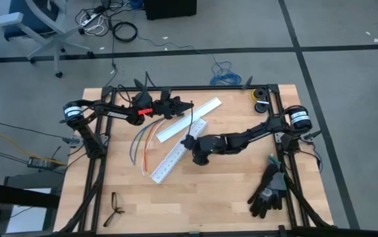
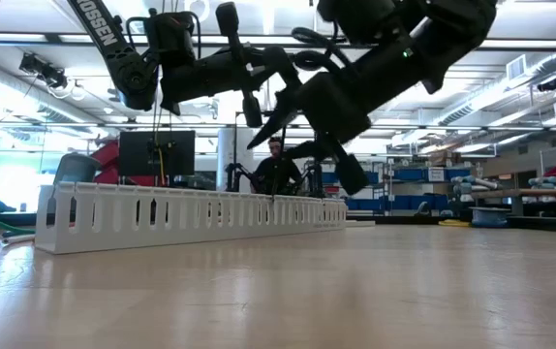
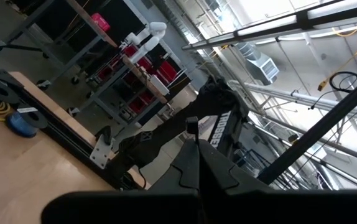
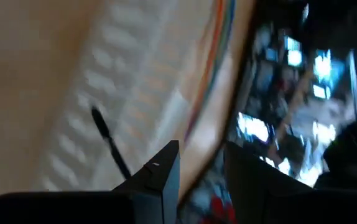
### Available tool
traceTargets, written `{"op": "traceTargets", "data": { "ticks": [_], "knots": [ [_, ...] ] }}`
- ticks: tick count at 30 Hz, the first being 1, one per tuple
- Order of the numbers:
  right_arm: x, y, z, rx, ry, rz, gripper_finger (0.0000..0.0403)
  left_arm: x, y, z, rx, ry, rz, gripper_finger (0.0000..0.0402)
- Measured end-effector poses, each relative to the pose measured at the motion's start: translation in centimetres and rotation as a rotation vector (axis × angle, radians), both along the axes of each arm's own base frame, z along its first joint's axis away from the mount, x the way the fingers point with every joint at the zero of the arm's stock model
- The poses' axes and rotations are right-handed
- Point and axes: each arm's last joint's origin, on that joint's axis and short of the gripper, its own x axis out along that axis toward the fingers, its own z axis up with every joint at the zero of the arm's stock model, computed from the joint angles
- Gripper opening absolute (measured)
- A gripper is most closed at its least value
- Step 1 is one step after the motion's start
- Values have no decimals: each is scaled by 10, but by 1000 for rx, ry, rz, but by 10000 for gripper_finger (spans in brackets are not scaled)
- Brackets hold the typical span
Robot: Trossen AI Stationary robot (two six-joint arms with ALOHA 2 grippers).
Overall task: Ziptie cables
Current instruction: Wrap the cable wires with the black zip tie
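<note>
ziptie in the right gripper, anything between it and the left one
Nothing visible. In the high view the ziptie rises from the right gripper toward the left gripper, which holds the ziptie's end. The white duct pieces lie flat on the table, below that gap.

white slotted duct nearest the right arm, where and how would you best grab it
Probably mid-length, from straight above. The white slotted duct lies flat and diagonal on the table, long and narrow, so the gripper fingers should straddle its short width, turned crosswise to its length. The middle should keep it balanced.
</note>
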Motion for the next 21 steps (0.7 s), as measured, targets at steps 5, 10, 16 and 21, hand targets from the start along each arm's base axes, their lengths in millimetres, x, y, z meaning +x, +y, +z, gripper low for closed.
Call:
{"op": "traceTargets", "data": {
  "ticks": [5, 10, 16, 21],
  "knots": [
    [-3, -3, 18, -106, -70, -125, 110, 0, 0, -2, -5, 16, -5, 0],
    [-9, -5, 33, -170, -57, -158, 110, 0, 0, -2, -3, 19, -20, 0],
    [-18, -9, 28, -201, 78, -152, 110, 0, -1, -3, -4, 24, -36, 0],
    [-19, -18, 26, -214, 110, -201, 110, 0, -1, -3, -4, 25, -45, 0]
  ]
}}
